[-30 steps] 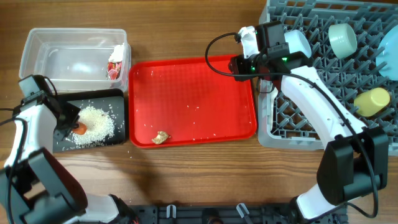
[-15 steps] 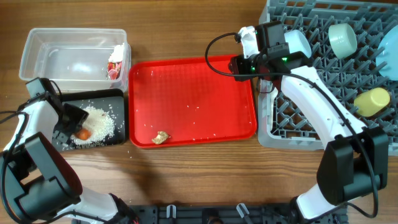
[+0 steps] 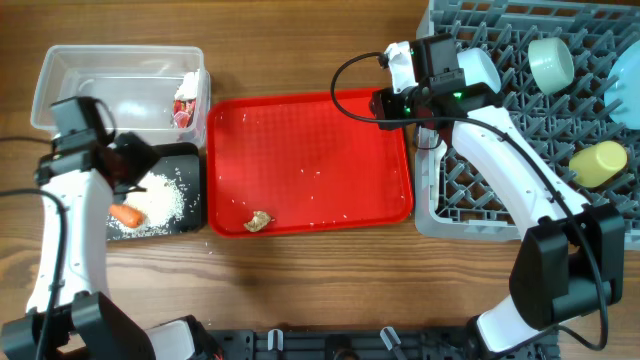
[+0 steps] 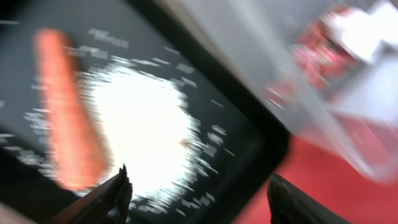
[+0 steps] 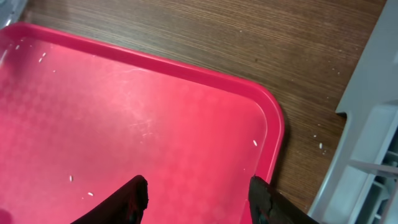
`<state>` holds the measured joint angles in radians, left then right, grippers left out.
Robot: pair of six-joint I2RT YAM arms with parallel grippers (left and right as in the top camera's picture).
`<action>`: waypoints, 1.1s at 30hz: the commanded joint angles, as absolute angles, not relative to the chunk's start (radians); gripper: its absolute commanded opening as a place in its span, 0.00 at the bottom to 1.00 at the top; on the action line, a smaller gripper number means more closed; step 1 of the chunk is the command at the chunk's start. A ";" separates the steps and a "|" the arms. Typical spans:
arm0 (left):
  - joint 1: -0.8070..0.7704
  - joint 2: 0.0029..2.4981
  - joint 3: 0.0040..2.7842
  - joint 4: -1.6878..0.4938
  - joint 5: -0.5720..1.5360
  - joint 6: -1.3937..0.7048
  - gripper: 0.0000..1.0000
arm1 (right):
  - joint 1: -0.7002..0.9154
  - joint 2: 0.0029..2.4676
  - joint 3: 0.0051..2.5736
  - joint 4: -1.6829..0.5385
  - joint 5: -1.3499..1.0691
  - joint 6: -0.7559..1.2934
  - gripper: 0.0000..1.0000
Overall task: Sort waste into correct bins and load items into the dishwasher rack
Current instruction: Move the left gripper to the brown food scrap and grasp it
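At the desk's 10 o'clock stands the clear tub (image 3: 110, 92), with the red-and-white wrapper (image 3: 186, 102) against its 3 o'clock wall. Just beside the tub, at its 6 o'clock, lies the black tray (image 3: 192, 158). The tray holds a heap of white rice grains (image 3: 160, 196), and the orange carrot (image 3: 126, 214) lies touching the heap at its 8 o'clock. The left tool (image 3: 133, 167) hangs over the tray's 11 o'clock part. It is released, and in the blurred left wrist view its fingers (image 4: 117, 194) stand apart with nothing between them.

The flat red tray (image 3: 320, 140) fills the desk's middle. The beige food lump (image 3: 259, 221) rests near its 6 o'clock rim, and a few loose grains are scattered across it. The right tool (image 3: 388, 104) hovers over the tray's 1 o'clock corner, also released and empty.

The grey dishwasher rack (image 3: 470, 200) takes up the desk's 3 o'clock side. It carries a pale bowl (image 3: 550, 62) at 12 o'clock, a blue plate (image 3: 626, 95) at the 2 o'clock edge and the yellow cup (image 3: 598, 162) at 3 o'clock.
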<state>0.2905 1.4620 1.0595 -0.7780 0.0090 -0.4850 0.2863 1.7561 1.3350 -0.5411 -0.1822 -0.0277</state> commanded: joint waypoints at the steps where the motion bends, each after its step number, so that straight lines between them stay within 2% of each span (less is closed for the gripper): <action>1: 0.145 1.476 1.064 -0.787 0.056 -0.448 0.70 | 0.284 1.777 1.348 -0.538 -0.164 -0.024 0.55; 10: -0.135 1.574 1.064 -0.850 0.056 -0.318 0.72 | 0.284 1.777 1.348 -0.538 -0.164 -0.024 0.57; 16: -0.276 1.670 1.060 -0.859 0.056 -0.318 0.72 | 0.284 1.777 1.348 -0.538 -0.165 -0.024 0.58; 27: -0.385 1.791 1.058 -0.922 0.056 -0.318 0.69 | 0.283 1.776 1.348 -0.537 -0.164 -0.024 0.58; 29: -0.386 1.792 1.058 -0.929 0.056 -0.318 0.62 | 0.283 1.777 1.348 -0.536 -0.162 -0.023 0.58; 30: -0.386 1.792 1.058 -0.934 0.056 -0.318 0.49 | 0.283 1.777 1.348 -0.538 -0.154 -0.023 0.58; 33: -0.386 1.792 1.058 -0.940 0.056 -0.318 0.40 | 0.283 1.777 1.348 -0.539 -0.154 -0.023 0.58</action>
